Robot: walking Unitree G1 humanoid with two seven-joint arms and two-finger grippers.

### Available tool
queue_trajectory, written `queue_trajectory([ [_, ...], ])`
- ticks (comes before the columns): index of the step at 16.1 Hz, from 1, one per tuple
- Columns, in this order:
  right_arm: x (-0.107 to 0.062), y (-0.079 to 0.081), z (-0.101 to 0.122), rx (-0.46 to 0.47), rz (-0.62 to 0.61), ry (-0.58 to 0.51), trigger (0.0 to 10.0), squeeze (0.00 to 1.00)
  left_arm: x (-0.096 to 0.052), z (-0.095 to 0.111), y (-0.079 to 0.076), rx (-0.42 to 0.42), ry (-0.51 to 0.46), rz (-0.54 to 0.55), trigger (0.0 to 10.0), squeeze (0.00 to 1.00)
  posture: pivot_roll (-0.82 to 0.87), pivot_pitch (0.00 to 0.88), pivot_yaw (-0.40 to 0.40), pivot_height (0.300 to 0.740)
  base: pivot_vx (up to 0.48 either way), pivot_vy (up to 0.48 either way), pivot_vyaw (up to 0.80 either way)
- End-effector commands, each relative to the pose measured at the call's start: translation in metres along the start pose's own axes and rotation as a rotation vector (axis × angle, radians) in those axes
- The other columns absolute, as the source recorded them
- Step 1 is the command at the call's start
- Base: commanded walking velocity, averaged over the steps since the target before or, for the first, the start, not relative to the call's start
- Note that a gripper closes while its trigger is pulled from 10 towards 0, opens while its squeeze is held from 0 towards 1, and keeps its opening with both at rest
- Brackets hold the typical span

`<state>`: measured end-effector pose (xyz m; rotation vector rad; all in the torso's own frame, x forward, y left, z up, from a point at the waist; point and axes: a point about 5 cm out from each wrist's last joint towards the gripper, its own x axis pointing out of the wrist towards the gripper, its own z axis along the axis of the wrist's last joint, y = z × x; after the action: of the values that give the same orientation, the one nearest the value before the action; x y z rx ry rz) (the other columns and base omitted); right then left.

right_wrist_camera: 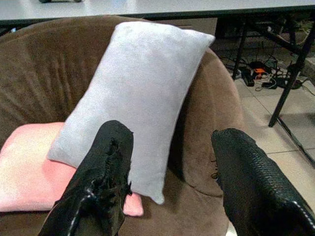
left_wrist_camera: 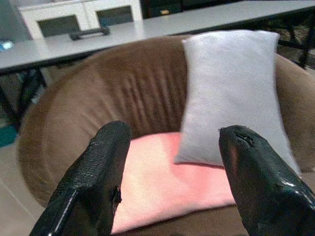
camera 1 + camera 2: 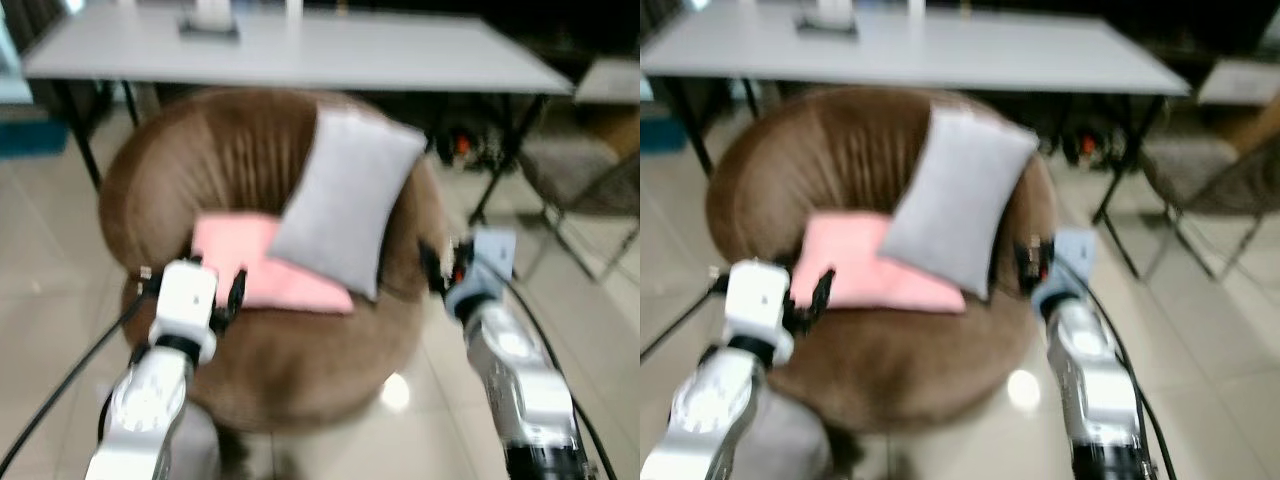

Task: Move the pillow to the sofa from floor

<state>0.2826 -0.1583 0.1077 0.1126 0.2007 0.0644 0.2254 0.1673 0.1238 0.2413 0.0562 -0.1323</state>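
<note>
Our left gripper (image 2: pixel 170 172) and right gripper (image 1: pixel 170 172) hang released, fingers spread, just before the brown sofa (image 3: pixel 230 370). On its seat we see the grey pillow (image 3: pixel 345 200) leaning tilted against the backrest, its lower edge over a pink cushion (image 3: pixel 245 265).

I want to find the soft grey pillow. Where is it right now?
The grey pillow is on the round brown sofa, leaning tilted against its backrest. Its lower corner rests on the pink cushion, between the open left gripper and right gripper.
</note>
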Motion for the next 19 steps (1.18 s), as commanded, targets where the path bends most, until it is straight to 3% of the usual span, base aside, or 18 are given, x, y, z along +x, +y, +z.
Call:
queue_trajectory([
  [1,0.0008,0.0035,0.0062,-0.007,0.013,-0.028,10.0,0.0,-0.001,0.0004,0.0034,0.013,0.002,0.01,10.0,0.0,0.12,0.0,-0.116,0.74,0.0,0.36,0.0],
  [10,0.0016,0.0034,0.0015,-0.027,0.023,-0.013,10.0,0.0,-0.0009,0.0009,0.0022,0.018,-0.003,0.004,10.0,0.0,0.13,0.0,-0.117,0.74,0.0,0.366,0.0],
  [14,0.0015,0.0034,0.0,-0.032,0.023,-0.004,10.0,0.0,-0.0007,0.0023,-0.0006,0.042,-0.015,-0.014,10.0,0.0,0.13,0.0,-0.115,0.74,0.0,0.0,0.0],
  [19,0.0008,0.0029,-0.0013,-0.032,0.016,0.002,10.0,0.0,-0.0014,0.0019,0.0003,0.046,-0.014,-0.011,10.0,0.0,0.12,0.0,-0.108,0.74,0.0,-0.48,0.0],
])
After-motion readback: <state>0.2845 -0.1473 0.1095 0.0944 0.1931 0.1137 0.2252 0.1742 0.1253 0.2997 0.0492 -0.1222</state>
